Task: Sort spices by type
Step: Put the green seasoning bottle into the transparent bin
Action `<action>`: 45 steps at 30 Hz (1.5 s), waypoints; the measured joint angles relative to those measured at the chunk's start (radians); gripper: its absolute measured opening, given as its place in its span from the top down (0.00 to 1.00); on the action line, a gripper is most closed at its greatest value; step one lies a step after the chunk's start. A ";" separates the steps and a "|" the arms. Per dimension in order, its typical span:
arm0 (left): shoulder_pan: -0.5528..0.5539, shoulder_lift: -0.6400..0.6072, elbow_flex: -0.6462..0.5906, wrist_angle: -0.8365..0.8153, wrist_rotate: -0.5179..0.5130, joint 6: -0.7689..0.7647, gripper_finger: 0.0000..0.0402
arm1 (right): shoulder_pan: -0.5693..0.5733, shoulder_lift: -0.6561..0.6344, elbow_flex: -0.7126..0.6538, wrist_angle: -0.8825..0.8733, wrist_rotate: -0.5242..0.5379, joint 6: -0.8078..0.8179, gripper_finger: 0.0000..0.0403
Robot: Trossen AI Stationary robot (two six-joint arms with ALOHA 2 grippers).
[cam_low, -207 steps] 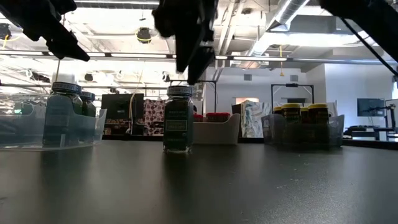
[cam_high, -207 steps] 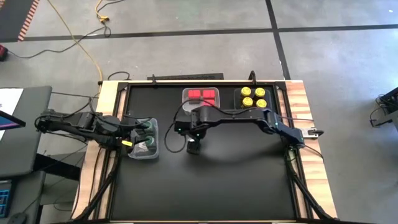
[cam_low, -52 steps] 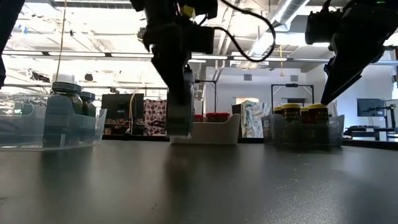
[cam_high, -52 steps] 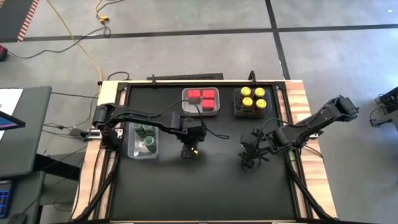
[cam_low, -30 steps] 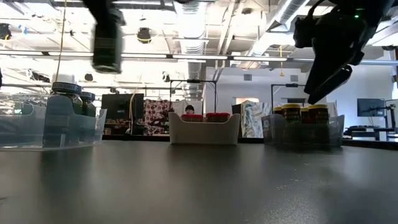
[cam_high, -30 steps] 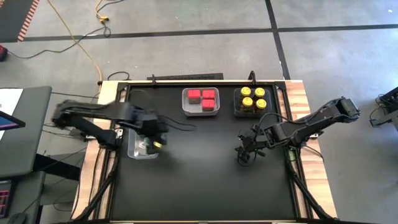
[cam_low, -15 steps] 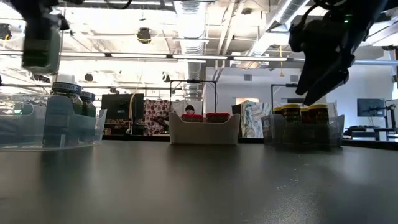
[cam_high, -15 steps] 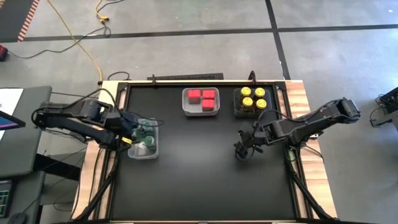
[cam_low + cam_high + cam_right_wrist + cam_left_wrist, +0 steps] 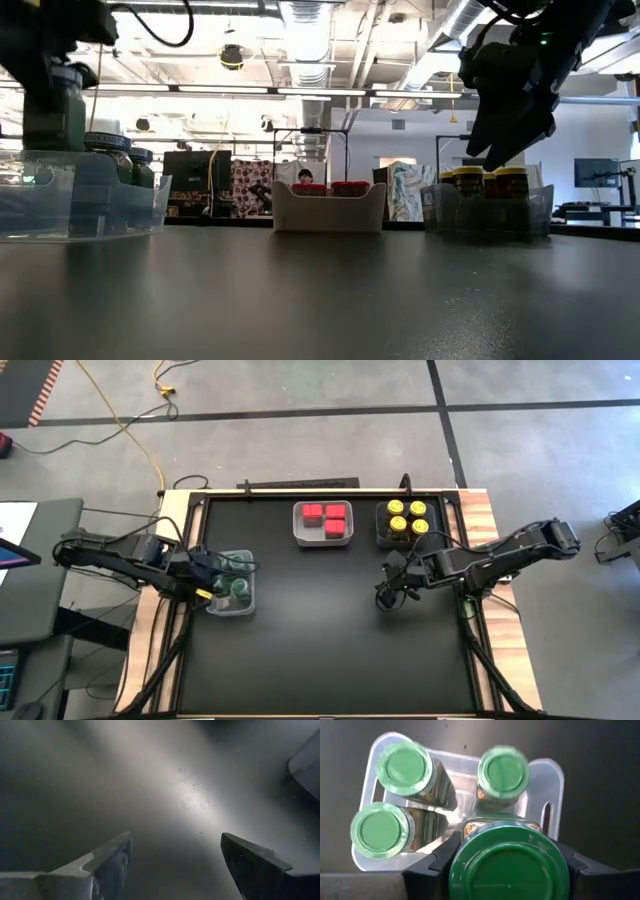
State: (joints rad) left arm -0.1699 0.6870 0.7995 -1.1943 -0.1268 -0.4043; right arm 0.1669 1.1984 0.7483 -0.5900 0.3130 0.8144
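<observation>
My left gripper (image 9: 212, 576) is shut on a green-lidded spice jar (image 9: 509, 866), holding it over a clear tray (image 9: 546, 780) at the table's left. Three more green-lidded jars (image 9: 404, 767) stand upright on the tray's floor. The held jar (image 9: 55, 112) is above the tray's one free corner, its lower end about level with the rim. Red boxes (image 9: 324, 514) and yellow-lidded jars (image 9: 406, 516) sit in their own trays at the far edge. My right gripper (image 9: 385, 592) hangs open over bare table at the right, with nothing between its fingers (image 9: 112, 860). My left gripper pinches the jar between its two fingers (image 9: 427, 872), one on each side, at the lid's edge (image 9: 456, 870). The fingers come from above, slanting down. The jar hangs upright, lid up; whether its base touches the tray floor I cannot tell.
The clear tray of red boxes (image 9: 347, 532) and the tray of yellow-lidded jars (image 9: 383, 538) stand side by side at the far middle. The black tabletop (image 9: 320, 640) is bare across its middle and near side. Wooden rails (image 9: 495, 560) border the table's left and right.
My left gripper has carried the green-lidded jar toward the table's left edge and down, from high beside the tray to just over its free corner, after closing on it. The jar has stayed upright. My right gripper has moved to the right, still open.
</observation>
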 joint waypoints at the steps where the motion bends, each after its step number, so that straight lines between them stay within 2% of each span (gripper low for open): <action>1: 0.000 0.001 -0.013 0.002 0.000 0.012 0.52 | 0.000 0.000 0.000 0.000 0.000 -0.004 0.18; 11: 0.001 0.015 -0.138 0.099 0.003 0.029 0.52 | 0.000 0.000 0.000 0.000 0.001 -0.012 0.18; 19: 0.001 0.015 -0.185 0.157 0.003 0.083 0.52 | 0.000 0.000 0.000 0.000 0.004 -0.027 0.18; 45: 0.001 0.027 -0.231 0.190 -0.016 0.040 0.51 | 0.000 0.000 0.000 0.000 0.004 -0.029 0.18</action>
State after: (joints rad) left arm -0.1688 0.7139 0.5690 -1.0039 -0.1429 -0.3641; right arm 0.1665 1.1982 0.7483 -0.5896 0.3172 0.7853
